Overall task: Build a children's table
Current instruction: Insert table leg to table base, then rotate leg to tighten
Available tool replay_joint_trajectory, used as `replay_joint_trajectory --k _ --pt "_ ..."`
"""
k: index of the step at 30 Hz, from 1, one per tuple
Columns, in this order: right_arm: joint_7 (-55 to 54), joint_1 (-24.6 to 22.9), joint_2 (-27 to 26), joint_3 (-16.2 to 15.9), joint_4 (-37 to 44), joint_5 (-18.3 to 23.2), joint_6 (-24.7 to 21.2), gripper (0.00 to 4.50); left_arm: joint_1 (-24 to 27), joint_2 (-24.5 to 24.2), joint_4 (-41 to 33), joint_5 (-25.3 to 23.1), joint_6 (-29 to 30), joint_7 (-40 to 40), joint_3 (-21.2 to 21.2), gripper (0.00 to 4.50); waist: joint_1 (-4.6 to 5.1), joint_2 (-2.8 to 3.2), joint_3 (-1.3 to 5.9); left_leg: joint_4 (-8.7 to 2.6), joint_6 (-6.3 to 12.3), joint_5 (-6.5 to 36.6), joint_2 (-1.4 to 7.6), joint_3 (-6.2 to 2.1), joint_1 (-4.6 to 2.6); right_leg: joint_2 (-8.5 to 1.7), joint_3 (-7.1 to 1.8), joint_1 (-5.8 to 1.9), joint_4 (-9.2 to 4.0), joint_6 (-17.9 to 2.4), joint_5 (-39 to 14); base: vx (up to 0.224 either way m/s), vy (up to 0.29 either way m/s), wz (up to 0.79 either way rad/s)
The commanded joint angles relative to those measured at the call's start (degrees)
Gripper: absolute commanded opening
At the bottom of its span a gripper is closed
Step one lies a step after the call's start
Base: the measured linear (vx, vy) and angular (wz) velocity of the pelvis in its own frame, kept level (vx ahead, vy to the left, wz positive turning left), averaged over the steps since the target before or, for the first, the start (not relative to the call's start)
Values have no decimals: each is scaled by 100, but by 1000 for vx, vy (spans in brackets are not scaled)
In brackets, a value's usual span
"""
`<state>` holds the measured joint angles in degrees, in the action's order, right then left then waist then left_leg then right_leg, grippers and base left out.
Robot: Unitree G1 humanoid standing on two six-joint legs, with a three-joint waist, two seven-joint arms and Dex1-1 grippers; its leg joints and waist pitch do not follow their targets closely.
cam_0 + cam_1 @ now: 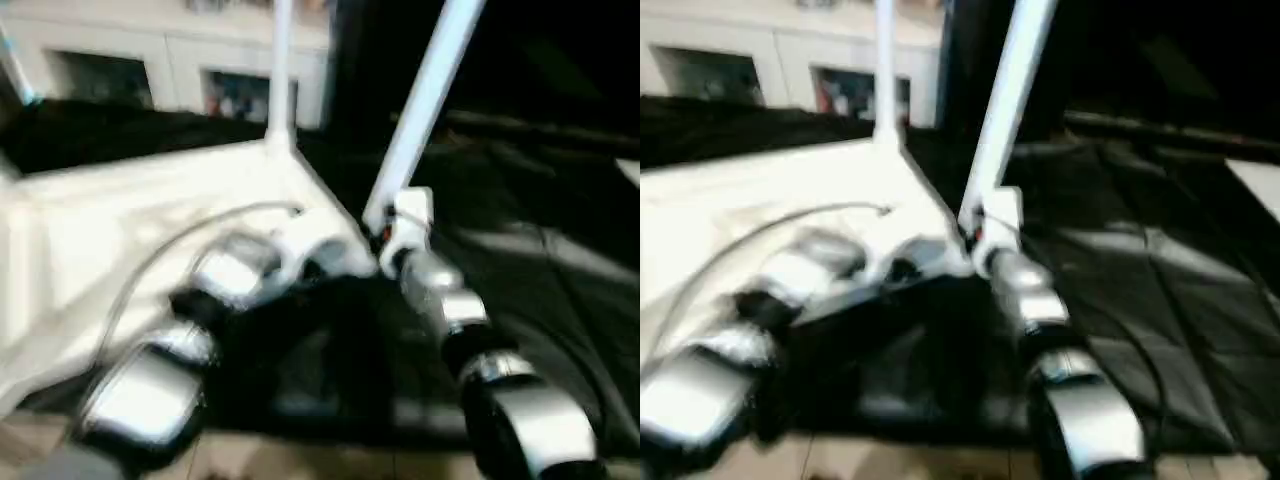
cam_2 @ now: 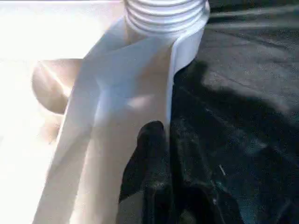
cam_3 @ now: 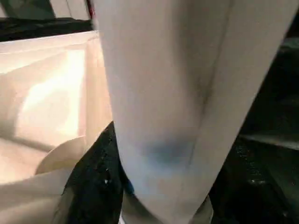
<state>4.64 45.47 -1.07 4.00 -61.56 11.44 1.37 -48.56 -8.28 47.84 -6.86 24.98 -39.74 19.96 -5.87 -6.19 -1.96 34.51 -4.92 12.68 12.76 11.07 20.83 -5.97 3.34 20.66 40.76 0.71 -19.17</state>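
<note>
The children's table top lies upside down on black cloth, white, with its ribbed underside up. One white tube leg stands upright in the far corner socket. A second leg leans to the right above the near corner, and my right gripper is shut on its lower end. The right wrist view has this leg between the black fingers. My left gripper is shut and rests against the top's rim, just below a threaded corner socket.
A white cabinet with glass doors stands behind the table top. Black cloth covers the floor to the right. A grey cable arcs over my left forearm. Bare tiled floor shows at the near edge.
</note>
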Motion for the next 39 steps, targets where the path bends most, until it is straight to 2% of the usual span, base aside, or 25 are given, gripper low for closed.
replay_joint_trajectory --k 1,2,3,4,5,6,7,9,11,14,17,18,24,27,29,31,32,33,35,37,39 --pt "-276 -284 -295 63 -750 130 -639 191 -34 168 145 -9 199 466 -72 0 -140 186 261 -270 -38 -306 33 -382 317 -618 -447 -300 -973 -169 -2735 99 -15 -32" --pt "-321 -245 -336 63 -775 105 -654 191 -40 206 155 -22 216 512 -66 0 -146 254 327 -394 -206 -639 100 -338 18 -356 -283 -130 -818 -338 -1091 99 -15 -32" --pt "-326 -186 -389 -11 -796 2 -692 191 -21 234 141 -45 249 553 -48 0 -6 340 283 -462 -240 -434 141 -327 -265 -106 -192 87 -679 -713 890 0 0 0" --pt "-341 -153 -416 -13 -835 -41 -695 191 -21 235 162 -87 247 582 -39 0 60 291 288 -495 -350 -261 61 -289 -85 -85 -199 -116 -646 -997 1734 0 0 0" --pt "-341 -153 -416 -13 -835 -41 -695 191 -21 235 162 -87 247 582 -39 0 36 339 272 -531 -385 2 36 -260 -74 -99 -196 -137 -695 -1047 1675 0 0 0" --pt "-424 -117 -456 39 -909 -96 -681 191 -27 237 223 -126 245 650 -70 0 54 312 263 -572 -396 574 45 -233 -114 -149 -209 -148 -779 -1078 1172 0 0 0" --pt "-441 -107 -463 48 -937 -132 -674 191 -33 225 255 -146 238 679 -81 0 56 308 251 -624 -380 933 43 -232 -110 -171 -215 -169 -857 -1025 534 0 0 0" --pt "-467 -99 -470 62 -965 -153 -670 191 -31 215 274 -167 226 698 -95 0 52 295 255 -659 -339 1136 63 -229 -125 -202 -238 -149 -935 -918 -54 0 0 0" --pt "-504 -92 -484 76 -1001 -170 -657 191 -27 185 288 -181 218 702 -113 0 55 299 246 -673 -325 1141 74 -226 -109 -214 -254 -130 -964 -865 -170 0 0 0" --pt "-522 -73 -511 127 -1045 -181 -654 191 -39 155 280 -174 237 694 -129 0 51 313 242 -675 -314 1047 77 -214 -111 -215 -263 -113 -959 -870 37 0 0 0" --pt "-504 -53 -520 171 -1063 -205 -680 191 -45 159 296 -169 186 618 -118 0 55 307 235 -685 -319 1150 74 -208 -106 -222 -266 -110 -987 -843 -143 0 0 0" --pt "-485 -40 -523 181 -1072 -224 -730 191 -39 157 294 -173 166 586 -112 0 52 328 239 -690 -318 1141 79 -211 -115 -224 -265 -104 -990 -843 -152 0 0 0" --pt "-65 24 -504 125 -1104 -313 -892 191 65 76 113 -152 -13 136 14 0 71 312 241 -700 -298 1064 77 -205 -95 -224 -262 -116 -994 -866 -73 0 0 0" --pt "483 68 -397 -76 -1084 -455 -993 191 181 -45 -159 -76 -193 -344 114 0 95 312 256 -682 -237 801 82 -202 -75 -217 -256 -144 -949 -955 346 0 0 0" --pt "1220 55 -171 -331 -1029 -655 -1012 191 308 -250 -438 -33 -337 -797 227 0 117 301 265 -670 -189 609 77 -201 -48 -209 -243 -188 -918 -1014 652 0 0 0" --pt "2044 17 106 -548 -933 -810 -961 191 439 -485 -697 19 -523 -1249 326 0 156 302 275 -635 -51 446 71 -187 -41 -210 -242 -206 -899 -1140 1039 0 0 0" --pt "2250 5 171 -597 -903 -840 -928 191 476 -545 -765 39 -606 -1372 349 0 162 304 273 -633 -13 440 78 -190 -41 -216 -240 -210 -898 -1183 1086 0 0 0" --pt "3147 -69 439 -833 -748 -938 -795 191 625 -777 -1064 154 -674 -1830 407 0 189 320 268 -627 23 411 79 -178 -55 -208 -249 -196 -887 -1256 1169 0 0 0" --pt "3497 -105 549 -938 -682 -990 -727 191 682 -866 -1178 199 -729 -2011 427 0 202 313 265 -616 145 453 95 -176 -52 -212 -239 -212 -889 -1345 1194 0 0 0" --pt "4272 -226 842 -1159 -488 -1091 -558 191 810 -1094 -1426 242 -780 -2320 453 0 209 322 256 -630 147 553 116 -165 -94 -213 -238 -183 -892 -1461 1027 0 0 0" --pt "4657 -288 986 -1217 -381 -1112 -511 191 885 -1198 -1552 263 -908 -2456 435 0 210 303 257 -625 187 622 131 -152 -87 -225 -247 -188 -898 -1502 937 0 0 0"
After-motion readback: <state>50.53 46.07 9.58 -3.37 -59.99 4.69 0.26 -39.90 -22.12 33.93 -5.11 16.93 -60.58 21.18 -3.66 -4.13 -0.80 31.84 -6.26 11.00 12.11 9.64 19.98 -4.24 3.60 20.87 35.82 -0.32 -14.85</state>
